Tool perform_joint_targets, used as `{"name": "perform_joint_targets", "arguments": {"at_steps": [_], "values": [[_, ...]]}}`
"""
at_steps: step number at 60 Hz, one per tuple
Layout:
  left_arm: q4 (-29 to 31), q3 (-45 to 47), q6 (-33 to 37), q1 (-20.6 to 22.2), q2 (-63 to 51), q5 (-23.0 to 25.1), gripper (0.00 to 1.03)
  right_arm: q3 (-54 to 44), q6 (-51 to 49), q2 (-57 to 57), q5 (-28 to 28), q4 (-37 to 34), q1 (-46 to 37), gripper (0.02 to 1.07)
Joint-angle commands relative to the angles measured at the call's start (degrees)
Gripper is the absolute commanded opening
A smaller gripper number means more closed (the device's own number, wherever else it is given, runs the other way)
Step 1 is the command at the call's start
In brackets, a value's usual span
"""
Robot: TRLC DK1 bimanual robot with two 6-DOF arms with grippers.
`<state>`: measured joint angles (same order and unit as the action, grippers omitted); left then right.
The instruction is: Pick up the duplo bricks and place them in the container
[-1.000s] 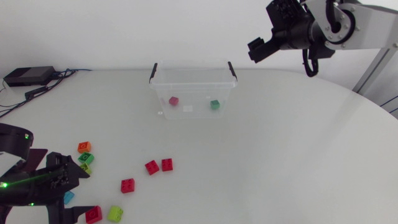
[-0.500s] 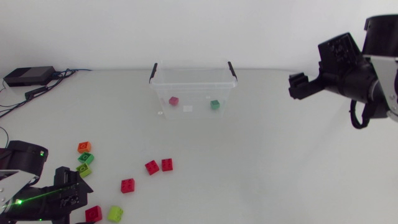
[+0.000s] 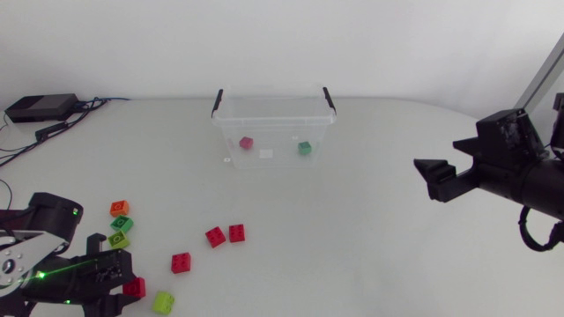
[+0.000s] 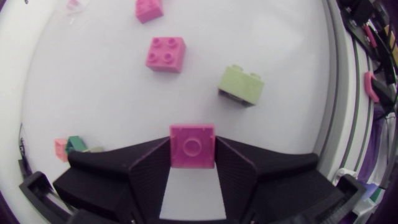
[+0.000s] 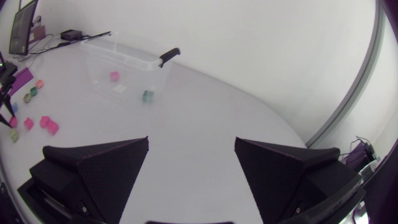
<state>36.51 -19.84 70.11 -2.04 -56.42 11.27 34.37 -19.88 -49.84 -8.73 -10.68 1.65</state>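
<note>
Swinging down from the right of the container (image 3: 273,123), the right gripper (image 5: 191,146) is now hanging spread wide over the table's right side. The left gripper (image 4: 193,152) is pinching a red brick (image 4: 192,142) near a lime brick (image 4: 240,86).

No readable text, numbers or signs, small white label (image 3: 265,152) on the clear container (image 3: 231,141) too small to make out, stud face of the nearest brick (image 4: 192,145) blurred

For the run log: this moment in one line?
left gripper: shut on red brick | right gripper: open, empty | container: pink brick, green brick
</note>
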Motion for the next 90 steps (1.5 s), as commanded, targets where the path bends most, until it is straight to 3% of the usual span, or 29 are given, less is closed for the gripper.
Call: {"name": "perform_joint_targets", "arguments": {"at_steps": [1,16,31,43,52,80,83,85,87,90], "values": [[1.72,-4.07,-2.61,0.64,3.34,0.69,0.36,-1.85,1.25,-0.34,-2.78,-3.21,1.43,1.02],[3.39,-15.94,-11.4,2.4,5.01,8.42,0.36,-1.76,-1.21,-4.21,-3.4,-7.78,16.37,1.02],[-9.79,-25.78,-25.63,9.51,-3.78,14.48,0.37,3.51,-1.74,-18.8,-2.25,-7.96,29.73,1.02],[-19.64,-37.12,-32.75,13.38,-17.23,15.1,0.37,9.58,-3.32,-30.14,-0.15,-7.34,36.32,1.02],[-22.71,-50.04,-34.86,13.21,-31.38,15.98,0.37,16.17,-5.08,-38.75,-0.32,-9.19,39.75,1.02],[-24.65,-74.65,-36.97,13.38,-56.87,17.47,0.39,27.07,-10.53,-51.32,-3.57,-11.47,43.17,1.02],[-24.65,-76.58,-37.06,13.38,-58.89,17.47,0.51,27.77,-11.5,-52.81,-3.57,-11.47,43.44,1.02],[-24.38,-77.9,-37.15,13.12,-60.03,17.39,0.76,28.74,-12.38,-54.48,-3.66,-11.47,43.7,1.02],[-24.38,-77.99,-36.97,12.85,-60.3,17.39,0.93,29.61,-13.08,-55.62,-3.75,-11.56,43.88,1.02],[-24.38,-77.37,-36.36,12.41,-59.86,17.39,0.98,31.11,-13.78,-57.21,-4.19,-11.82,44.14,1.02]]}}
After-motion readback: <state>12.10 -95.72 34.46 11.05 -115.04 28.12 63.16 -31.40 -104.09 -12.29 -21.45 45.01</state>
